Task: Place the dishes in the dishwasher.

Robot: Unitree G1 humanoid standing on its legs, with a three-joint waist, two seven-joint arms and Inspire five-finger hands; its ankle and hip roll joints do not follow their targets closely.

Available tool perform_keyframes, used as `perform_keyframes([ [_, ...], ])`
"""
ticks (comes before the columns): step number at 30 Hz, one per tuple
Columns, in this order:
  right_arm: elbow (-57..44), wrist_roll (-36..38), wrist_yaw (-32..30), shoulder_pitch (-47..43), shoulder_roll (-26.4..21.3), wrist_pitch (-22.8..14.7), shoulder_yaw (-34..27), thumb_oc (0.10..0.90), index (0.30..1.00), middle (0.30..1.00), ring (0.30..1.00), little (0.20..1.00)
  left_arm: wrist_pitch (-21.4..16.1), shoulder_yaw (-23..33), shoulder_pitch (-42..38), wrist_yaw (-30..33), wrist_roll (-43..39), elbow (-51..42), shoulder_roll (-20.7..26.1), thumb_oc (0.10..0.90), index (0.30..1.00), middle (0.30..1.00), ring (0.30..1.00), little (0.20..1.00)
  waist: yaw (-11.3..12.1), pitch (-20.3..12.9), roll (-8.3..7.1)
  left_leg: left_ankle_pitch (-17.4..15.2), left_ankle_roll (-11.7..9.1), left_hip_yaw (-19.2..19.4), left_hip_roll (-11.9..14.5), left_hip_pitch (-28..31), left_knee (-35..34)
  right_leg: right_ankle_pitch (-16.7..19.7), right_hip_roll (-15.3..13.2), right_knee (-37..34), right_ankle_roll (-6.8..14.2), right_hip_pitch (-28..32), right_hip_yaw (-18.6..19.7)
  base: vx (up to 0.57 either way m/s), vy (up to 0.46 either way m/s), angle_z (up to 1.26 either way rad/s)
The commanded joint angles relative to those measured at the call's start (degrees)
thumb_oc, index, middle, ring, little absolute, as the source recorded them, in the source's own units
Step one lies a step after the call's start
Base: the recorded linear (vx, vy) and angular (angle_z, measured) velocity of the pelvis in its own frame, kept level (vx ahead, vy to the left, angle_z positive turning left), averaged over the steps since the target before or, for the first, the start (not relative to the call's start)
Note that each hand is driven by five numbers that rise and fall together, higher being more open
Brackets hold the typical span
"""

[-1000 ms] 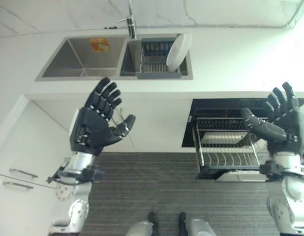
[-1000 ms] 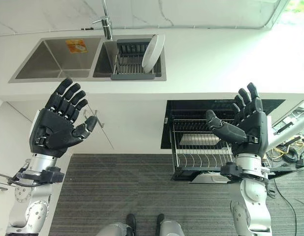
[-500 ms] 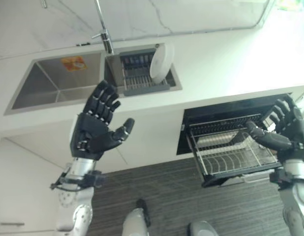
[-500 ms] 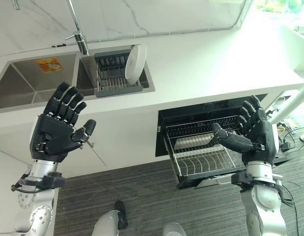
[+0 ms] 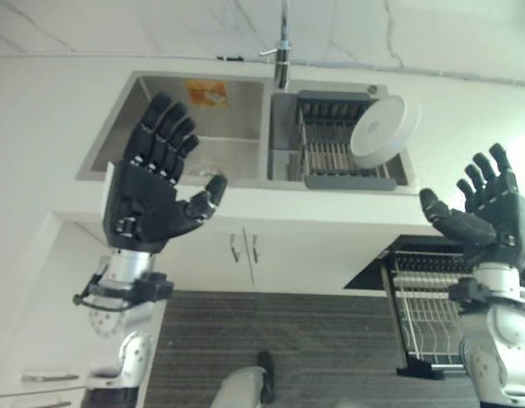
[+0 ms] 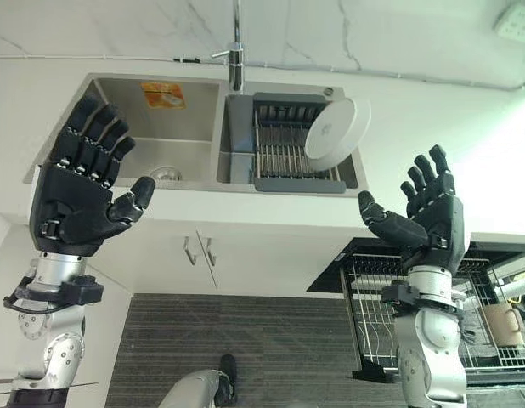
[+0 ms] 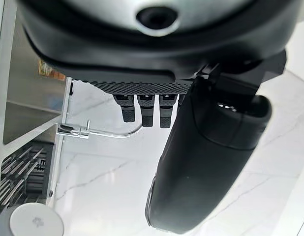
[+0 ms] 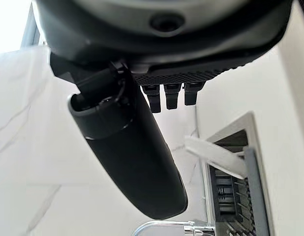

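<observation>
A white plate (image 5: 383, 130) leans upright in the grey drying rack (image 5: 335, 157) in the right basin of the steel sink (image 5: 203, 140); the same plate (image 6: 336, 133) shows in the right eye view, and in the left wrist view the plate (image 7: 29, 221). My left hand (image 5: 149, 195) is raised, open and empty, in front of the left basin. My right hand (image 6: 428, 217) is raised, open and empty, right of the rack and above the pulled-out dishwasher rack (image 6: 377, 293). The right wrist view catches the plate's edge (image 8: 213, 155).
A tap (image 5: 282, 47) rises behind the sink against a marble wall. White cabinet doors with handles (image 5: 244, 248) sit under the counter. A mug (image 6: 503, 321) stands in the dishwasher rack's right part. Striped grey floor (image 5: 279, 340) lies below.
The whole picture has shifted: the camera turned left, so the sink now sits centred and the dishwasher rack lies at the lower right. Both hands stay raised and open.
</observation>
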Motion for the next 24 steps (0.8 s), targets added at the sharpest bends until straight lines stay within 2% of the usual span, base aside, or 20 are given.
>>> perform_keyframes([
  [1,-2.63,-1.61,0.48,-3.5,-3.87,-5.7,-0.35,0.8,0.9,0.9,0.9,0.9,-3.17,0.96,-1.59,-1.02,3.56,-8.62,1.35,0.8,0.9,0.9,0.9,0.9,-1.63,-5.57,2.84,-2.71,-7.77,-7.43,3.87,0.64,0.43,0.27,5.18,8.0,-3.33,-6.5,-4.76,0.09,0.079,-0.06],
  [3,-2.0,-1.06,0.75,-4.43,-4.52,-5.7,-0.2,0.8,0.9,0.9,0.9,0.9,-2.93,0.65,-2.26,-0.16,3.76,-8.37,1.97,0.8,0.9,0.9,0.9,0.9,-2.03,-5.37,2.37,-2.78,-8.01,-6.65,3.71,1.06,0.43,-2.23,7.76,3.74,-3.88,-7.7,-6.36,0.11,-0.009,-0.15],
  [4,-1.54,-0.72,0.96,-5.06,-4.99,-5.69,-0.3,0.8,0.9,0.9,0.9,0.9,-2.71,0.42,-2.83,0.36,3.54,-7.86,2.45,0.8,0.9,0.9,0.9,0.9,-2.5,-5.2,1.97,-3.0,-8.24,-6.33,3.5,1.49,0.43,-2.82,9.35,-1.07,-3.9,-7.83,-7.44,0.13,-0.118,-0.16],
  [5,-0.82,0.15,1.74,-5.42,-5.68,-5.98,-0.78,0.8,0.9,0.9,0.9,0.9,-2.76,0.54,-3.17,0.54,3.0,-7.05,2.86,0.8,0.9,0.9,0.9,0.9,-3.09,-4.6,1.22,-3.63,-8.76,-5.96,3.28,2.47,0.43,-3.52,9.4,-3.85,-3.94,-9.68,-8.4,0.12,-0.159,-0.17],
  [7,-0.26,1.97,3.49,-5.62,-6.43,-5.75,-1.29,0.8,0.9,0.9,0.9,0.9,-2.52,0.68,-3.13,0.99,2.91,-6.72,2.89,0.8,0.9,0.9,0.9,0.9,-3.6,-4.2,-0.06,-4.91,-9.35,-5.2,2.6,3.75,0.43,-6.06,7.84,-3.85,-4.04,-14.6,-8.76,0.12,-0.169,-0.21],
  [9,-0.41,2.96,4.59,-4.99,-6.9,-5.82,-1.36,0.8,0.9,0.9,0.9,0.9,-2.55,0.4,-2.78,1.68,3.28,-6.69,2.76,0.8,0.9,0.9,0.9,0.9,-4.42,-4.35,-0.84,-6.07,-8.97,-5.39,1.67,4.55,0.43,-3.6,7.58,-3.85,-3.15,-16.89,-6.77,0.18,-0.147,-0.14],
  [12,-0.63,3.49,5.11,-4.27,-7.86,-6.64,-1.31,0.8,0.9,0.9,0.9,0.9,-2.59,-0.19,-1.53,2.41,2.87,-7.09,1.41,0.8,0.9,0.9,0.9,0.9,-4.42,-5.18,-1.01,-6.56,-8.95,-6.52,1.04,5.29,0.43,-6.43,9.2,-3.85,-4.75,-16.53,-4.33,0.16,-0.167,0.11],
  [15,-0.16,4.34,4.23,-6.65,-7.75,-6.88,-0.15,0.8,0.9,0.9,0.9,0.9,-2.12,-1.27,-1.75,2.61,2.83,-6.96,0.36,0.8,0.9,0.9,0.9,0.9,-3.92,-6.38,-0.93,-7.08,-8.86,-6.15,1.26,5.67,0.43,-8.05,10.4,-3.85,-5.55,-15.33,-3.71,0.14,-0.131,0.05],
  [18,0.31,5.28,2.3,-7.8,-7.18,-7.22,0.44,0.8,0.9,0.9,0.9,0.9,-2.08,-2.11,-2.03,3.27,3.36,-6.87,0.33,0.8,0.9,0.9,0.9,0.9,-3.74,-6.99,-0.55,-7.37,-8.97,-5.48,1.89,5.91,0.43,-9.33,11.02,-3.85,-6.12,-14.35,-3.54,0.09,-0.07,-0.01],
  [22,0.23,6.14,3.41,-8.29,-6.62,-6.16,0.71,0.8,0.9,0.9,0.9,0.9,-2.13,-2.14,-1.8,3.29,2.25,-6.5,0.41,0.8,0.9,0.9,0.9,0.9,-3.65,-7.35,-0.1,-7.83,-9.27,-4.75,2.63,6.56,0.43,-10.27,11.41,-3.85,-6.41,-13.47,-3.25,0.08,-0.046,-0.04],
  [24,0.35,6.35,4.15,-8.77,-7.21,-7.2,0.95,0.8,0.9,0.9,0.9,0.9,-2.08,-2.28,-1.44,2.87,2.12,-6.31,0.51,0.8,0.9,0.9,0.9,0.9,-3.5,-7.35,0.08,-7.86,-9.54,-4.15,3.19,7.06,0.43,-10.6,11.42,-3.85,-6.47,-13.02,-3.41,0.09,-0.048,-0.02],
])
